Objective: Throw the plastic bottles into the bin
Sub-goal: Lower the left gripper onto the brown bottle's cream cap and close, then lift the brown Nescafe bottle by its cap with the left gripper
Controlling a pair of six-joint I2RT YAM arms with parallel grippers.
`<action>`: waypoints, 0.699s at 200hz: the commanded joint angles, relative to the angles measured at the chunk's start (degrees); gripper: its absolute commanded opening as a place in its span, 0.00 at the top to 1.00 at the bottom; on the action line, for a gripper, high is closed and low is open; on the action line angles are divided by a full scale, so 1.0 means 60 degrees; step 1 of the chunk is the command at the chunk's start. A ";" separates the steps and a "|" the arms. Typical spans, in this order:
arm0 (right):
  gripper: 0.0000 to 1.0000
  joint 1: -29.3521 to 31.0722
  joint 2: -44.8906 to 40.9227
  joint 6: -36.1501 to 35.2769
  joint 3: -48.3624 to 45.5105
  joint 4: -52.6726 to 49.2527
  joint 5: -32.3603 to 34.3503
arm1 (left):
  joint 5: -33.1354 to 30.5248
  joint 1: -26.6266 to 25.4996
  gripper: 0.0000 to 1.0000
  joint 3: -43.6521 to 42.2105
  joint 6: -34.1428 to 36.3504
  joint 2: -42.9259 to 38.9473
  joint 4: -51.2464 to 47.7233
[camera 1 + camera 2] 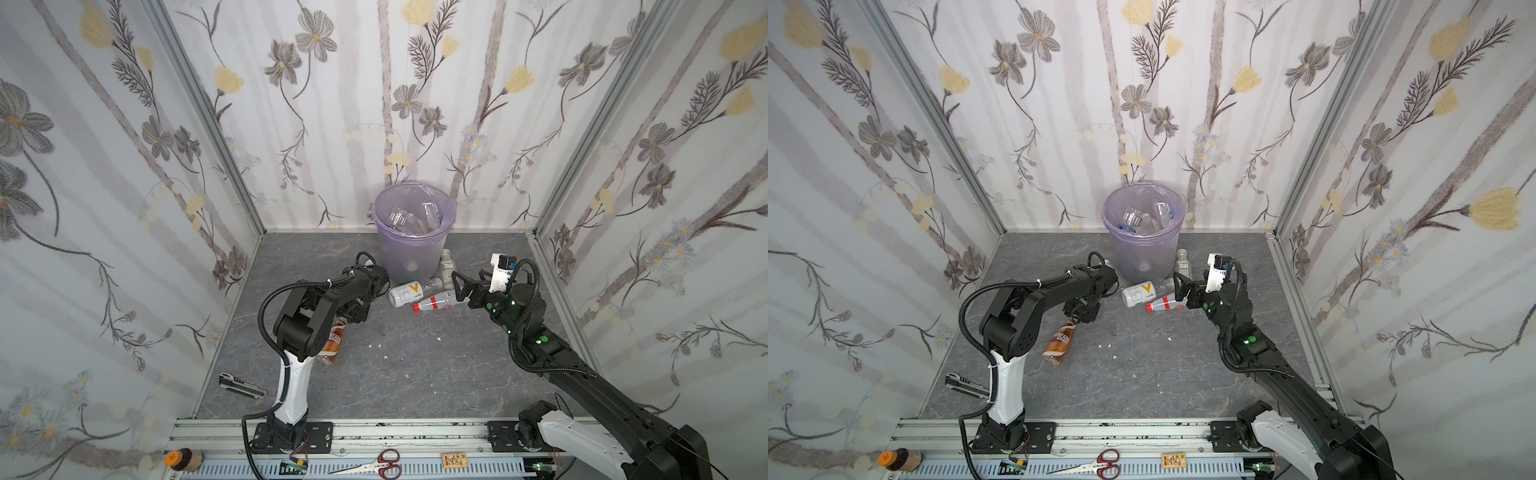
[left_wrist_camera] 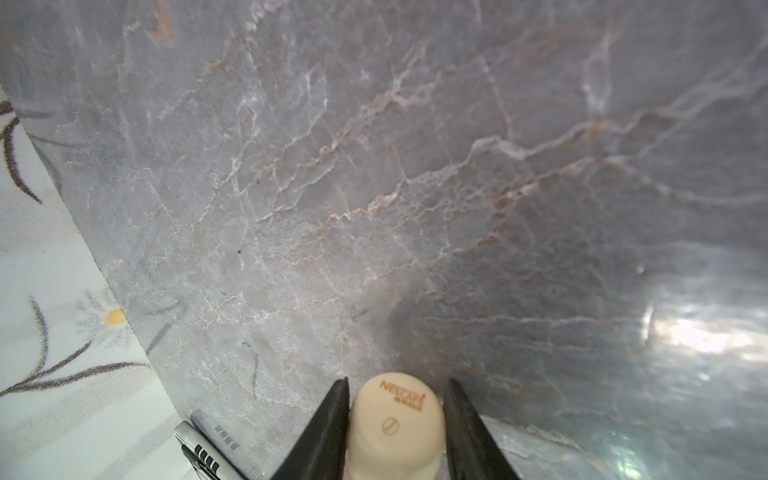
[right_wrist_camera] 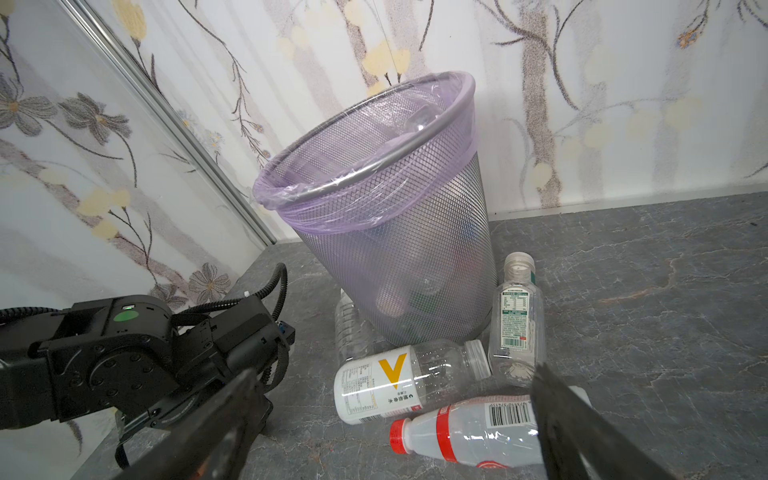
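My left gripper [image 2: 395,384] is shut on the cream cap of a brown-wrapped plastic bottle [image 2: 395,419]. In both top views that bottle [image 1: 333,340] [image 1: 1060,341] slants down from the left gripper [image 1: 353,316] [image 1: 1077,316] to the floor. The lilac-lined mesh bin [image 1: 409,257] [image 1: 1142,253] [image 3: 415,257] stands at the back wall with clear bottles inside. At its foot lie a white bottle with an orange V [image 3: 382,386] [image 1: 405,293], a red-capped bottle [image 3: 469,436] [image 1: 434,302] and a green-labelled clear bottle [image 3: 515,320]. My right gripper [image 3: 395,372] [image 1: 461,286] stands open over the red-capped bottle.
Another clear bottle [image 3: 349,328] leans against the bin's left side. A utility knife [image 1: 242,384] [image 2: 203,453] lies by the left wall. Scissors [image 1: 374,463] and an orange-lidded brown jar [image 1: 183,459] rest on the front rail. Flowered walls enclose three sides.
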 commanded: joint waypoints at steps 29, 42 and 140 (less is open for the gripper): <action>0.00 0.0003 -0.0031 0.0008 -0.0041 0.0507 0.0157 | 0.0450 0.0019 0.65 -0.0093 -0.0087 0.0192 0.0040; 0.00 -0.0009 -0.0024 0.0006 -0.0040 0.0507 0.0171 | 0.0448 0.0030 0.68 -0.0093 -0.0072 0.0206 0.0040; 0.00 -0.0003 -0.0059 0.0008 -0.0078 0.0558 0.0194 | 0.0221 0.0037 0.73 0.1603 0.0095 0.0595 0.0117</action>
